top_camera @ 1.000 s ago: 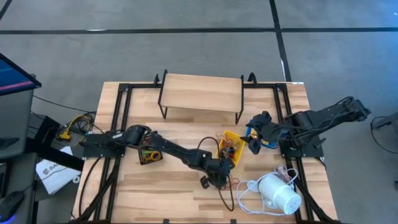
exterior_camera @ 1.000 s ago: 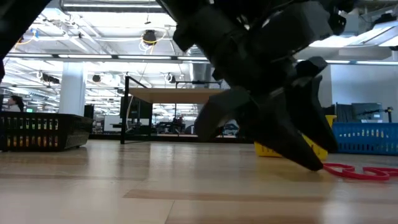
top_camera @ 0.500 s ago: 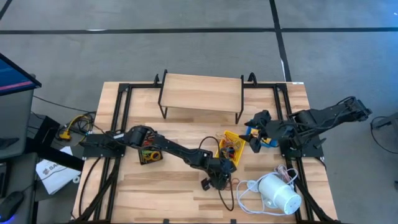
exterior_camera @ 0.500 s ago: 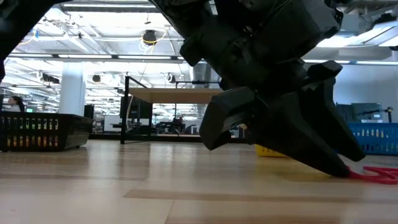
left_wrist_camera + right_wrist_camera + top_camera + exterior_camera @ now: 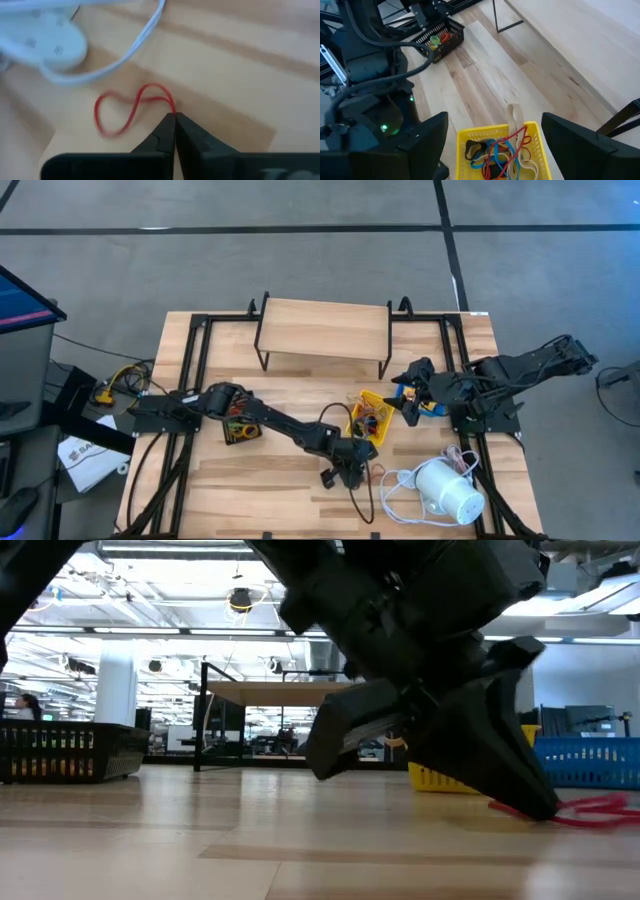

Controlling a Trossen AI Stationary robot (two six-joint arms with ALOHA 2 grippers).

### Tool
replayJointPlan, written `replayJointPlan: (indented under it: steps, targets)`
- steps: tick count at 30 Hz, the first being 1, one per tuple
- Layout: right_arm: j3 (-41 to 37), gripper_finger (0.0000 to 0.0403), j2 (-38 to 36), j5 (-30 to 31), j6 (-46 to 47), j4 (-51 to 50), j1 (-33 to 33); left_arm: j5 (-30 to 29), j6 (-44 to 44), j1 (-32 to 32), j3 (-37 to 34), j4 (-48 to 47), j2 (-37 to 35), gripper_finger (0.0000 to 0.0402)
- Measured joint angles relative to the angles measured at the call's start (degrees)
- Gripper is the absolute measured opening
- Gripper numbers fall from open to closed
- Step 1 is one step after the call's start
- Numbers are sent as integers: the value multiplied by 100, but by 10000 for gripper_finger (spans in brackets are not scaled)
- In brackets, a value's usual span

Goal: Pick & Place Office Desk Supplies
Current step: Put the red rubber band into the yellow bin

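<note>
Red rubber band (image 5: 131,106) lies twisted into a figure-eight on the desk (image 5: 250,480), just beside the white cord (image 5: 135,42) of the white cylindrical device (image 5: 448,493). Left pincer (image 5: 175,119) is down at the desk surface, its fingers pressed together on one end of the band's loop. In the low view the band (image 5: 590,808) trails out from under the pincer tip.

Yellow tray (image 5: 495,150), near the white device on its shelf-stand side, holds blue, red and orange bands plus a wide tan band. Right pincer (image 5: 492,145) hangs over this tray, fingers spread wide, holding nothing. Black mesh tray (image 5: 240,428) sits well apart from the device, across the desk, with coloured bands inside.
</note>
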Motion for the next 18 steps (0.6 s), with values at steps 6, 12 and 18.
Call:
replayJointPlan:
  steps: [6, 12, 18]
  targets:
    - [0, 317, 2, 2, -9, 117, 149, -279, -147, 239, -519, 327, -1225, 1]
    - [0, 317, 4, 165, -393, 478, 424, 1018, -1142, 610, -1747, 1603, -3121, 0]
    - [0, 317, 145, 155, -1080, 1509, 642, 1075, -1930, 765, -2622, 2993, -4267, 0]
